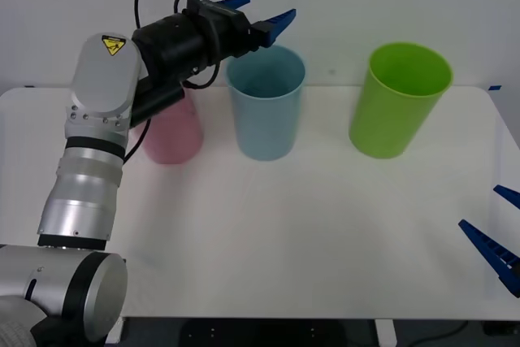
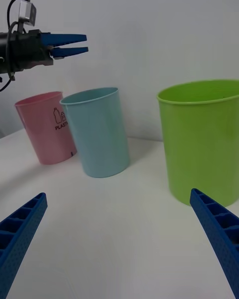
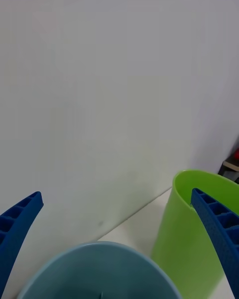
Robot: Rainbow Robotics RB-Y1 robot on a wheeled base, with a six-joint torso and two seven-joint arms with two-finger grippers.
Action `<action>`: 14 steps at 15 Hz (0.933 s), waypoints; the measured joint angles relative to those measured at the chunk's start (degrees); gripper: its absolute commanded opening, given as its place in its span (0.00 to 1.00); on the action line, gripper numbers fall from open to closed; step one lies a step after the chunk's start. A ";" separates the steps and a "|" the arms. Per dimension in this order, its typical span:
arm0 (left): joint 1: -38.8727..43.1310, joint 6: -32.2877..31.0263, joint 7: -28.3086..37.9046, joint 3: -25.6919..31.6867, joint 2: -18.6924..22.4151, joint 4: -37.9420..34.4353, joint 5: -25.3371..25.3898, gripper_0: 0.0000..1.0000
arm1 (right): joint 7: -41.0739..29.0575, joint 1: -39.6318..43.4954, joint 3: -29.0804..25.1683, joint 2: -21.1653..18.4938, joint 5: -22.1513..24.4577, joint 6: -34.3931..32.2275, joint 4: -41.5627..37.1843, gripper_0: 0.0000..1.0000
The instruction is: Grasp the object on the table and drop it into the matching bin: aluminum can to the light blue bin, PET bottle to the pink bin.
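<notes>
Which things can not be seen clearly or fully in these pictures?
- Inside of the light blue bin: front view, its own wall hides the bottom; any contents cannot be told.
- Pink bin: front view, the left arm covers its upper part.
- Right end effector: front view, cut off by the picture's edge.
- Left end effector is open above the light blue bin.

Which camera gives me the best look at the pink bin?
The right wrist view: the pink bin stands whole on the table, with its printed label facing the camera, beside the light blue bin. In the front view the left arm hides the top of the pink bin. The left wrist view looks past it, over the light blue bin's rim.
</notes>
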 measured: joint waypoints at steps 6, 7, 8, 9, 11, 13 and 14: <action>2.48 -4.85 -0.95 0.00 6.59 -0.06 12.29 1.00 | 0.00 0.00 0.00 0.00 0.00 0.00 0.00 1.00; 3.20 -5.64 -1.35 0.00 7.91 -0.03 14.43 1.00 | 0.00 0.00 0.00 0.00 0.00 0.00 0.00 1.00; 4.12 -6.52 -2.03 0.00 9.39 -0.10 16.72 1.00 | 0.01 0.00 0.00 0.00 0.00 0.00 0.00 1.00; 5.34 -7.33 -3.27 0.01 10.92 -0.28 19.44 1.00 | 0.00 0.00 0.00 0.00 0.00 0.00 0.00 1.00; 7.94 -8.12 -6.36 0.01 13.15 -0.89 24.18 1.00 | 0.00 0.00 0.00 0.00 0.00 0.00 0.00 1.00; 12.12 -8.36 -8.20 0.01 15.24 -3.60 28.73 1.00 | 0.00 0.00 0.00 0.00 0.00 0.00 0.00 1.00; 14.22 -8.36 -8.41 0.10 16.13 -5.52 30.38 1.00 | 0.00 0.00 0.00 0.00 0.00 0.00 0.00 1.00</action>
